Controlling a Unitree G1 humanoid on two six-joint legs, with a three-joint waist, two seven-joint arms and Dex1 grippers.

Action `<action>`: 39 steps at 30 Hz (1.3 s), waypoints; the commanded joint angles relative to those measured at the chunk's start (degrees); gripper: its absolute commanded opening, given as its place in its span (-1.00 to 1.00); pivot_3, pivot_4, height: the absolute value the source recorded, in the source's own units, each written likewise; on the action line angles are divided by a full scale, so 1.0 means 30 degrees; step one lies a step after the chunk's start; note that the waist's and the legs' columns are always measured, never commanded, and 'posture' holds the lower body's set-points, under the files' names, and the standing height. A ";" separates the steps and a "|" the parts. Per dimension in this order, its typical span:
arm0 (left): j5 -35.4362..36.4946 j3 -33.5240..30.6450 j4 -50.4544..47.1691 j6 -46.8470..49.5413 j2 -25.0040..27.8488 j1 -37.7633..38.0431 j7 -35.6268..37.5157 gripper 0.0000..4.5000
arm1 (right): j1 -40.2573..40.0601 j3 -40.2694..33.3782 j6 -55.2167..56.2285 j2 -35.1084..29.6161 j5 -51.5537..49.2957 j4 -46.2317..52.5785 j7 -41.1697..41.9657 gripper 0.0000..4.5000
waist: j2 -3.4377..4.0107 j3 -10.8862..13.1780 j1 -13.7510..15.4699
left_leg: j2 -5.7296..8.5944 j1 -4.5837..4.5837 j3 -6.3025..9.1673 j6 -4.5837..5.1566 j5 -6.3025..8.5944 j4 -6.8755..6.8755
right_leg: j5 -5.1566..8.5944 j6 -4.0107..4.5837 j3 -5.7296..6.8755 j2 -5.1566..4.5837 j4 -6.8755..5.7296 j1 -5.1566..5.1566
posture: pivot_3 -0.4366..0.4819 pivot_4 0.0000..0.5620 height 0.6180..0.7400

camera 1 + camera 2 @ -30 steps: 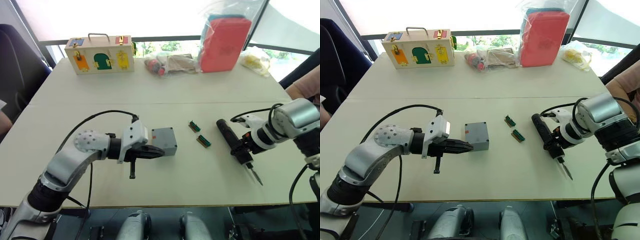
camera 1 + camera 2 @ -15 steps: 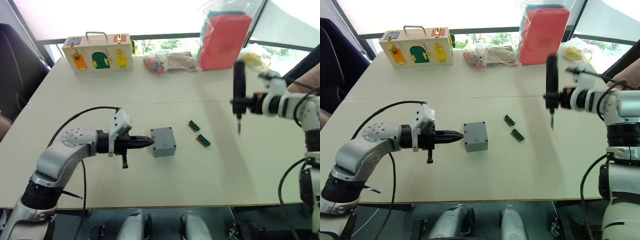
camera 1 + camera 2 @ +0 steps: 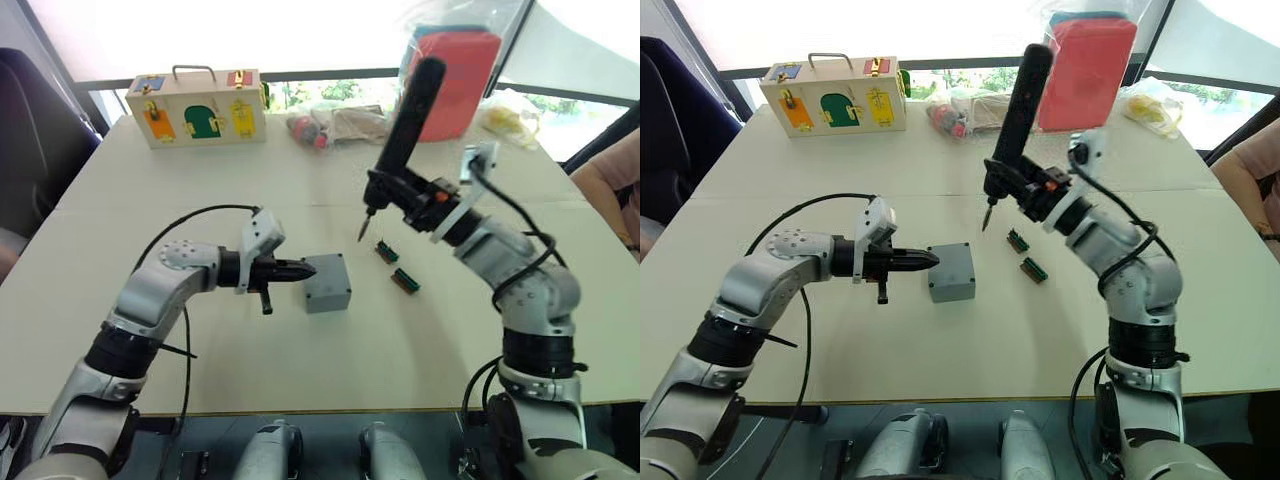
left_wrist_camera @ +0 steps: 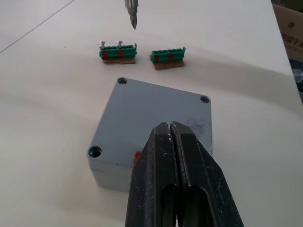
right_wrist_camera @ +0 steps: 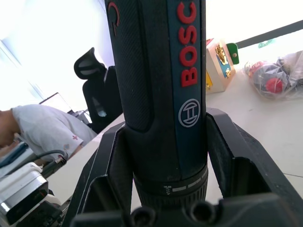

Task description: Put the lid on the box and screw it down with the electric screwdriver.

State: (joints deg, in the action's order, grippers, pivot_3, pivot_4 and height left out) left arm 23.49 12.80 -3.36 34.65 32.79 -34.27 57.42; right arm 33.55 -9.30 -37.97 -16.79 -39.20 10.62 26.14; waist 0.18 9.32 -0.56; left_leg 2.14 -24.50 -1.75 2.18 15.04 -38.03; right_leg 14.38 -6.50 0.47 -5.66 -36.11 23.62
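The grey box (image 3: 328,283) stands mid-table with the grey lid (image 4: 151,113) lying flat on top, corner holes and a small red mark showing. My left gripper (image 3: 308,267) is shut, its tips (image 4: 163,137) lying over the lid's left edge. My right gripper (image 3: 388,187) is shut on the electric screwdriver (image 3: 408,115), a black tool with a red label (image 5: 189,47). It is held tilted in the air, and its metal bit (image 3: 363,230) points down just behind and right of the box, clear of the lid.
Two green-and-brown strips (image 3: 388,250) (image 3: 406,281) lie right of the box. Along the far edge are a wooden latch box (image 3: 196,107), clear bags of small items (image 3: 335,125) and a red pouch (image 3: 455,90). A person's arm (image 3: 610,185) is at the right.
My right arm lifted the screwdriver off the table at the right and swung it left, so its bit now hangs near the box. The left gripper stays shut at the box.
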 commanded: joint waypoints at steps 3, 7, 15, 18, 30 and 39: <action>-0.1125 0.0630 -0.0461 -0.0831 -0.0227 -0.0109 0.0008 -1.00 | -0.0135 0.0981 0.2050 0.0415 0.1127 0.1154 0.0228 -0.21 | 0.0000 0.0000 -0.0018 | -0.0001 0.0003 0.0001 -0.0013 -0.0008 0.0000 | 0.0000 0.0000 -0.0002 0.0003 -0.0001 0.0003 | -0.05 -0.47 1.00; -0.1457 0.0857 -0.0723 -0.0790 -0.0125 0.0253 0.0141 -1.00 | -0.0523 0.1392 0.2249 0.0531 0.1374 0.1264 0.0306 -0.21 | 0.0000 0.0000 -0.0032 | -0.0002 0.0005 0.0006 -0.0006 -0.0004 0.0001 | 0.0000 0.0001 -0.0002 0.0005 0.0001 0.0001 | -0.05 -0.47 1.00; -0.1736 0.0916 -0.0890 -0.0544 -0.0283 0.0390 0.0226 -1.00 | -0.0856 0.2082 0.3042 0.0894 0.2313 0.0856 0.0302 -0.21 | 0.0000 0.0000 -0.0024 | -0.0004 0.0011 0.0007 -0.0009 -0.0005 0.0001 | 0.0000 0.0001 -0.0003 0.0006 0.0000 0.0005 | -0.05 -0.47 1.00; -0.1742 0.0896 -0.1063 -0.0350 -0.0327 0.0410 0.0264 -1.00 | -0.0778 0.2077 0.3217 0.0992 0.2483 0.0679 0.0271 -0.21 | 0.0000 0.0000 -0.0021 | -0.0004 0.0011 0.0008 -0.0010 -0.0006 0.0001 | 0.0001 0.0001 -0.0003 0.0006 0.0001 0.0004 | -0.05 -0.47 1.00; -0.1867 0.0782 -0.1145 -0.0007 -0.0425 0.0428 0.0321 -1.00 | -0.1680 0.3115 0.3968 0.0801 0.3937 -0.0225 0.0964 -0.21 | -0.0002 -0.0001 -0.0025 | -0.0004 0.0013 0.0008 -0.0011 -0.0007 0.0000 | 0.0000 0.0001 -0.0003 0.0010 0.0000 0.0000 | -0.05 -0.47 1.00; -0.2203 0.0864 -0.0858 -0.0203 -0.0330 0.0756 0.0358 -1.00 | -0.2694 0.4247 0.4896 0.0903 0.5232 -0.0894 0.1248 -0.21 | -0.0019 -0.0017 -0.0046 | -0.0005 0.0075 0.0009 -0.0009 -0.0005 0.0000 | 0.0002 0.0002 -0.0005 0.0013 0.0004 -0.0050 | -0.05 -0.47 1.00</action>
State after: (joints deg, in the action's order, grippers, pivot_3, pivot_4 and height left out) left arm 17.47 15.08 -5.65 34.38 31.43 -32.30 58.45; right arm 26.92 1.56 -22.71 -14.04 -25.13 9.26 29.54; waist 0.12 9.26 -0.70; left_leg 2.13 -24.23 -1.72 2.15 15.03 -38.03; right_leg 14.39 -6.48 0.46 -5.62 -36.09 23.43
